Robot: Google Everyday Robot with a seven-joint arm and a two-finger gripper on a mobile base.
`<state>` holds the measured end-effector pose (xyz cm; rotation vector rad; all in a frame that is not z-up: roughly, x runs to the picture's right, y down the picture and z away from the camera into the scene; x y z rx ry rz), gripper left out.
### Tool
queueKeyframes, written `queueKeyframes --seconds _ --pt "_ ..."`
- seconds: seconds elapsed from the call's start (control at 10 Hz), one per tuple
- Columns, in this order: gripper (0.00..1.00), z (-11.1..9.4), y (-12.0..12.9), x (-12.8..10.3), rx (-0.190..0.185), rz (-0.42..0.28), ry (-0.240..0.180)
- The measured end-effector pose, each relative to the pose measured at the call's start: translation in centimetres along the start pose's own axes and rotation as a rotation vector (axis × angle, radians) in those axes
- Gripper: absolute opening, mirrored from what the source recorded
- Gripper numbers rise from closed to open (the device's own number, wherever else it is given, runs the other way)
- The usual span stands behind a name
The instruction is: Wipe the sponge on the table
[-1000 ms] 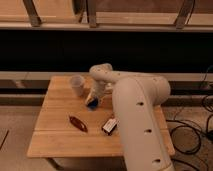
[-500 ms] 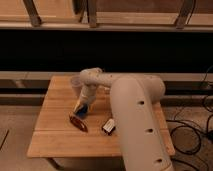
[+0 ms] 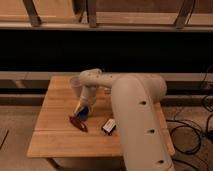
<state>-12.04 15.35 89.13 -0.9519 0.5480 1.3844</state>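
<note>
Saw a bulky pale arm (image 3: 135, 115) filling the lower right, bent at an elbow over the back of the table (image 3: 50, 135) and angled down toward the front. Found the gripper (image 3: 82, 109) at its end, low over the planks, a little left of the table's middle. Could not tell whether open or closed. Spotted the sponge (image 3: 85, 113) right at the gripper's tip, a small blue patch down at the tabletop; could not tell whether clamped or only pressed. Noted a slim dark red object (image 3: 78, 123) lying flat just in front of the sponge, close but seemingly apart. Noted a black-and-white box (image 3: 109, 126) to the right of that, beside the arm. Made out a pale cup (image 3: 74, 86) near the back edge, partly hidden behind the elbow. Saw dark cables (image 3: 200, 135) on the floor to the right.
</note>
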Motion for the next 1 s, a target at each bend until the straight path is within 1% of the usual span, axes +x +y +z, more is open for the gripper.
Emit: queueKeyframes --seconds 0.1,0.2,0.3,0.4,0.5,1.0 --pt "0.49 -0.01 0.00 0.00 0.000 0.000 0.000" --pt "0.61 -0.03 0.03 -0.01 -0.001 0.000 0.000" --pt "0.71 -0.02 0.10 0.00 -0.002 -0.001 0.000" --pt "0.77 -0.01 0.14 0.02 -0.003 -0.001 0.000" --pt "0.80 -0.02 0.13 0.01 -0.003 -0.001 0.000" --pt "0.80 -0.06 0.18 0.03 -0.005 0.000 0.000"
